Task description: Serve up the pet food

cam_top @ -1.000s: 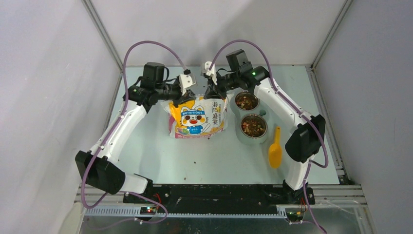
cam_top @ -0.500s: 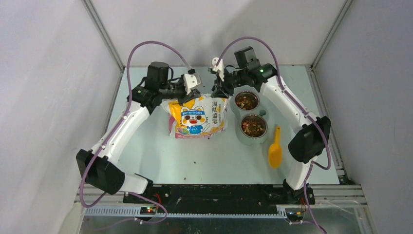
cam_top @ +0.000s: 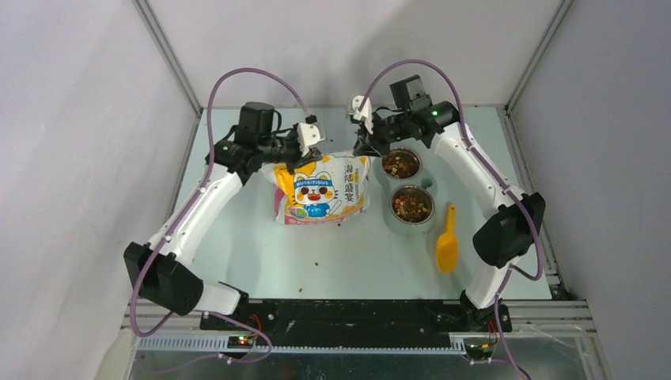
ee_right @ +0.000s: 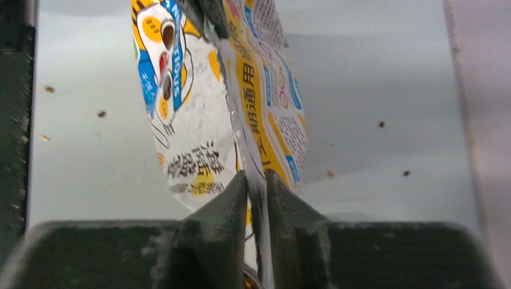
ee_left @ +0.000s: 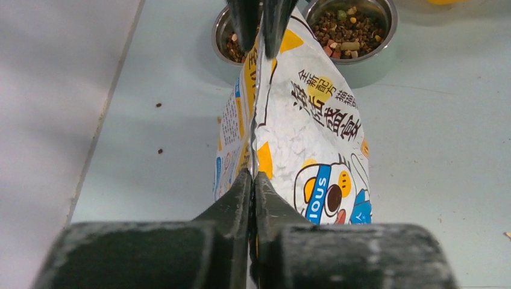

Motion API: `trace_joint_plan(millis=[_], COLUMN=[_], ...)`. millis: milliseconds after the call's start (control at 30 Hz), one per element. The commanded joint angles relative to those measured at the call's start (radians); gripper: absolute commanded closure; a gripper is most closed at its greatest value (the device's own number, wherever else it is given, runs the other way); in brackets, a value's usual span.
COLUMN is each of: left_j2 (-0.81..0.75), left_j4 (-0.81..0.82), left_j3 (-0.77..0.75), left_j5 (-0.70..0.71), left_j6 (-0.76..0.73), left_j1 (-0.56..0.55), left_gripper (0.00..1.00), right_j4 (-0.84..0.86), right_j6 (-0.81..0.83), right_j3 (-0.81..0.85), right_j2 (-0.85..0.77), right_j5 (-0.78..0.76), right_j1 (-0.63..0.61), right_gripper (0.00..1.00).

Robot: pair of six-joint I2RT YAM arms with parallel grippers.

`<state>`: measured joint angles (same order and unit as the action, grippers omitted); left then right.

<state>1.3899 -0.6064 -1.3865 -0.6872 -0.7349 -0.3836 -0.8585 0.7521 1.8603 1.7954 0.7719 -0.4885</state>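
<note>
2 tools: both at the top edge of the bag [cam_top: 320, 190], the left one near the middle, the right one at the right end, over the far part of the bench [cam_top: 340, 261]
left tool [ee_left: 253, 174]: fingers pressed together, pinching the bag's top seam near its middle
right tool [ee_right: 254, 174]: fingers a little apart, astride the seam at the right corner. The film sits in the narrow gap; can't tell whether it is clamped
bag: white-yellow-pink with a cartoon cat. Bottom on the bench, printed face toward the arm bases. The top edge runs straight between the 2 tools and reads as 1 flat line in both wrist views
pet food [cam_top: 412, 205]: brown and reddish kibble, heaped in 2 steel bowls just right of the bag
far bowl [cam_top: 383, 165]: filled, close beside the right tool
near bowl [cam_top: 393, 207]: filled, level with the bag's lower half
loose pellets [ee_right: 381, 124]: a few scattered on the bench around the bag
scoop [cam_top: 447, 245]: yellow, lying flat on the bench right of the near bowl, handle pointing away from the arm bases, well apart from both tools
</note>
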Motion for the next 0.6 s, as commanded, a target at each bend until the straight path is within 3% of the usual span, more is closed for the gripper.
trace_joint_plan(millis=[0, 100, 167, 233, 267, 300, 333, 400, 567], left_j2=[-0.014, -0.028, -0.038, -0.042, -0.047, -0.05, -0.059, -0.07, -0.045], left_j4=[-0.056, -0.072, -0.079, -0.107, -0.116, -0.137, -0.158, -0.205, -0.439], left_j3=[-0.038, -0.021, -0.017, -0.026, -0.028, -0.03, -0.029, -0.027, -0.093], left_j5=[0.032, 0.025, 0.026, 0.057, 0.071, 0.088, 0.089, 0.088, 0.092], left_j6=[-0.018, -0.032, -0.022, -0.025, -0.028, -0.041, -0.05, -0.097, -0.228], left_j1=[0.016, 0.044, 0.067, 0.083, 0.094, 0.103, 0.125, 0.161, 0.239], left_gripper=[0.86, 0.99, 1.0, 0.9, 0.83, 0.82, 0.85, 0.97, 1.0], right_j4=[-0.024, -0.046, -0.06, -0.067, -0.069, -0.07, -0.074, -0.093, -0.177], right_j6=[0.087, 0.094, 0.098, 0.102, 0.102, 0.104, 0.107, 0.127, 0.141], right_j3=[-0.009, 0.001, 0.008, 0.009, 0.008, 0.007, 0.006, 0.01, 0.063], right_j2=[-0.067, -0.067, -0.068, -0.071, -0.075, -0.077, -0.077, -0.077, -0.04], right_j5=[-0.07, -0.053, -0.057, -0.075, -0.082, -0.099, -0.105, -0.114, -0.076], right_j1=[0.038, 0.063, 0.075, 0.078, 0.078, 0.077, 0.08, 0.085, 0.106], right_gripper=[0.96, 1.0, 1.0, 0.95, 0.82, 0.79, 0.81, 0.98, 1.0])
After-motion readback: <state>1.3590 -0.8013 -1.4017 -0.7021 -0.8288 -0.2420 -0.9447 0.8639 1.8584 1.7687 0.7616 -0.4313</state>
